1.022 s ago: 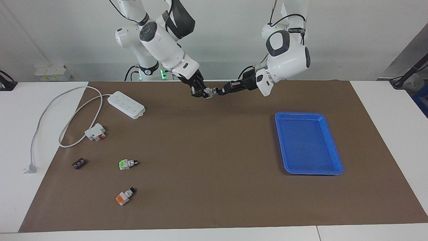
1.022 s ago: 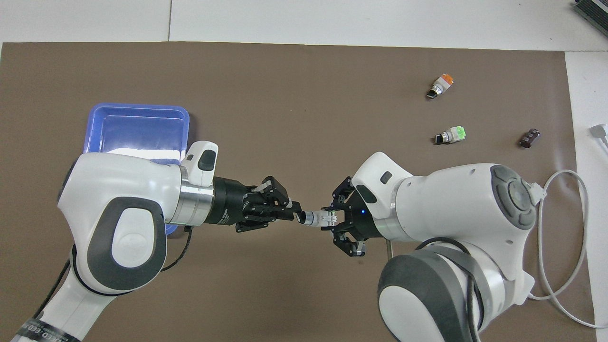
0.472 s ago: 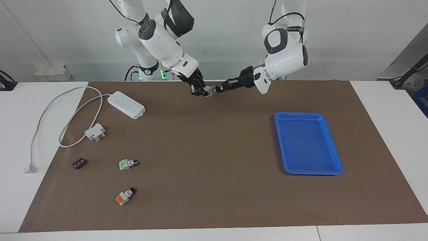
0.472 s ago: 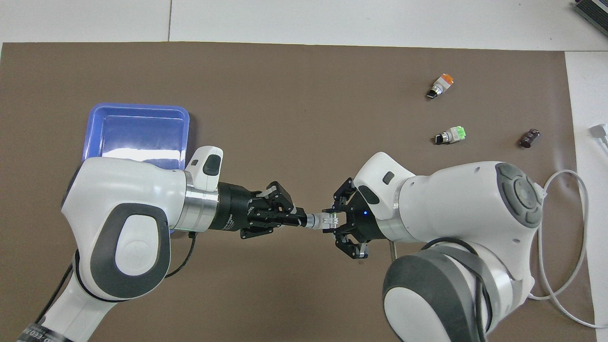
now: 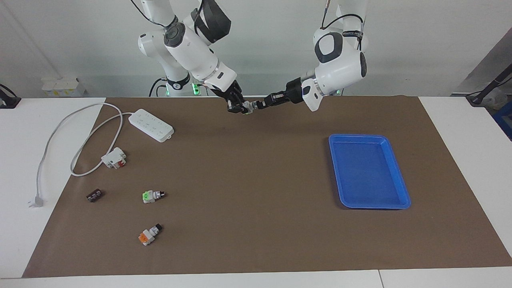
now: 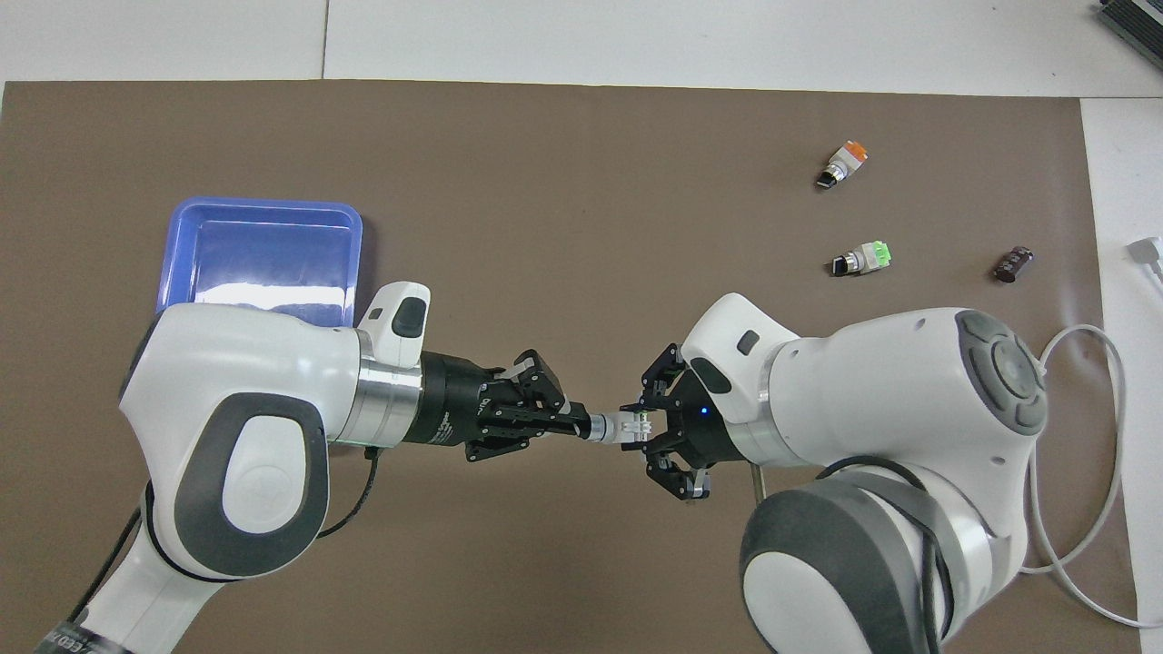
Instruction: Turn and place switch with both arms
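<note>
A switch [image 5: 248, 107] with a white body, green end block and silver collar is held in the air between both grippers, over the mat near the robots' edge. My right gripper [image 5: 239, 107] is shut on its white body and green end. My left gripper [image 5: 259, 105] is shut on its knob end, and the knob is hidden between the fingers. In the overhead view the switch [image 6: 620, 427] lies level between my left gripper [image 6: 574, 425] and my right gripper [image 6: 651, 427]. A second green-ended switch [image 5: 151, 196] lies on the mat toward the right arm's end.
A blue tray [image 5: 358, 136] sits toward the left arm's end. An orange-ended switch [image 5: 149, 235], a small dark part [image 5: 94, 195], a white-and-red block [image 5: 114, 157] and a white power strip [image 5: 151, 125] with its cable lie toward the right arm's end.
Both grippers, with the switch between them, have drawn a little toward the robots' end and risen slightly. The left gripper has closed in on the knob end.
</note>
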Controlling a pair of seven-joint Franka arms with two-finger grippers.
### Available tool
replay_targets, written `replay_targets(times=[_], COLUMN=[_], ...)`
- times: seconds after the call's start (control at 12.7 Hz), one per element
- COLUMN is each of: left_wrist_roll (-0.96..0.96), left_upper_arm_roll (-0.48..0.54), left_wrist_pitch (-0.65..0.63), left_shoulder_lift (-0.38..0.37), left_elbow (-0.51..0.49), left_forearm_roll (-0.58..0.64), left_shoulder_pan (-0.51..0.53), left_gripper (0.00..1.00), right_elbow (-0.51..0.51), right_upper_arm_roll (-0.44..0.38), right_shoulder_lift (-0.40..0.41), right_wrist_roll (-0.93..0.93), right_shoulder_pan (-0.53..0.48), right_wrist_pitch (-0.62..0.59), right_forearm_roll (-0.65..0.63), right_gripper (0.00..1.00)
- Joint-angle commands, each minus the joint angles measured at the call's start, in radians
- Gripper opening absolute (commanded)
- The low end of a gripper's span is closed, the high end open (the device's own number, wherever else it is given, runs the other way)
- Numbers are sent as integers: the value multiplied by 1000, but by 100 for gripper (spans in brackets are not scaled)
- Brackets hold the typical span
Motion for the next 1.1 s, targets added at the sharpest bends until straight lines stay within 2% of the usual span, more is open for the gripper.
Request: replay_targets(times=[0.0,0.31,0.79,1.02], left_wrist_roll=[-41,-78,-139,-278], left_upper_arm_roll=[10,10,10,9], left_wrist_pitch=[-3,-9,-9,2], left_shoulder_lift=[-19,-19,-21,-22], left_elbow=[-18,-2,1,12], left_forearm_roll=[-10,-10,-3,-3], left_shoulder_pan=[-19,-19,-23,-23], left_gripper=[7,0,0,0], right_elbow=[1,1,1,1], right_upper_arm_roll=[5,5,5,5], right_shoulder_lift=[-20,-20,-20,-20], right_wrist_roll=[-8,-16,-11,-13], right_shoulder_pan=[-13,-13,-11,-11], right_wrist_pitch=[-6,-6,-5,3], right_forearm_roll=[21,21,21,17], right_gripper=[0,0,0,0])
